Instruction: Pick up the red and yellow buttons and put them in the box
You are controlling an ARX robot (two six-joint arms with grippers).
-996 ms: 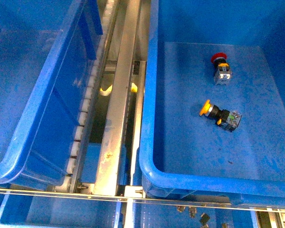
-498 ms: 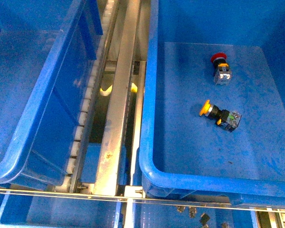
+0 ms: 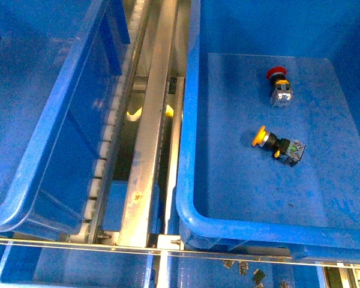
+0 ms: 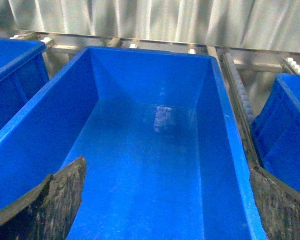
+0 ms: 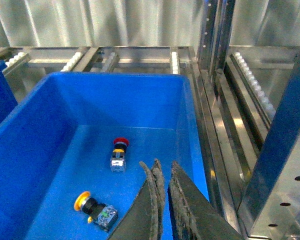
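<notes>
Neither arm shows in the front view, and each wrist view shows only the tips of its own fingers at the picture's edge. The left gripper (image 4: 165, 200) has its dark worn fingers (image 4: 55, 200) spread wide, released, holding nothing, above a large deep blue plastic bin (image 4: 225, 150) whose visible floor is bare; its near end is cut off. The right gripper (image 5: 162, 205) has its dark fingers (image 5: 185, 205) pressed nearly together, clenched on nothing, above the near right part of the large deep blue plastic box (image 3: 186, 180). In that box lie the red mushroom-cap pushbutton (image 3: 279, 84) on its grey contact block, toward the far side, and the yellow mushroom-cap pushbutton (image 3: 277, 144), nearer; both are apart from the right fingers. Small dark parts (image 3: 246, 269) in a lower blue tray (image 3: 78, 267) are too small to make out.
</notes>
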